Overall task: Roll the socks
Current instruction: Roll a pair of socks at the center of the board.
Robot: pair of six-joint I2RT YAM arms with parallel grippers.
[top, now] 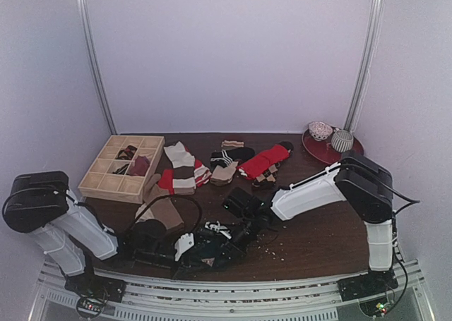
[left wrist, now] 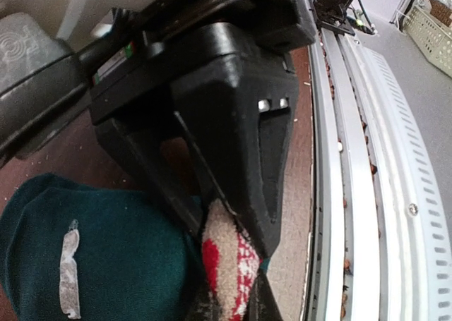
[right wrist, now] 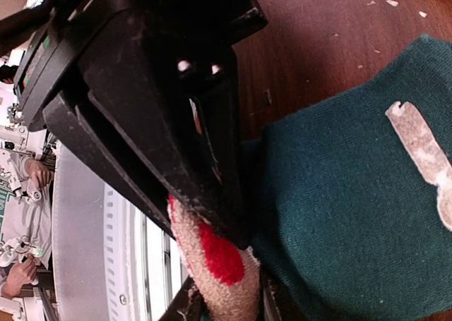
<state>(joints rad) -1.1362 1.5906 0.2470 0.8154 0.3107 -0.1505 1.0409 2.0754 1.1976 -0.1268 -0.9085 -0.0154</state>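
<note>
A dark teal sock (left wrist: 106, 250) lies at the table's near edge, with a pale label patch on it; it also shows in the right wrist view (right wrist: 353, 208). Against it is a beige and red knit sock piece (left wrist: 229, 264), also seen in the right wrist view (right wrist: 222, 264). My left gripper (left wrist: 232, 242) is shut on this beige-red piece from one side. My right gripper (right wrist: 220, 249) is shut on it from the other side. In the top view both grippers, left (top: 189, 246) and right (top: 236, 238), meet over the dark sock bundle (top: 212, 254).
A wooden compartment box (top: 95, 180) with some socks stands at back left. Loose socks (top: 226, 162) lie across the back middle, and tan-brown socks (top: 161, 209) near the left arm. A red plate (top: 318, 152) with two balls sits back right. A metal rail (top: 233, 293) runs along the near edge.
</note>
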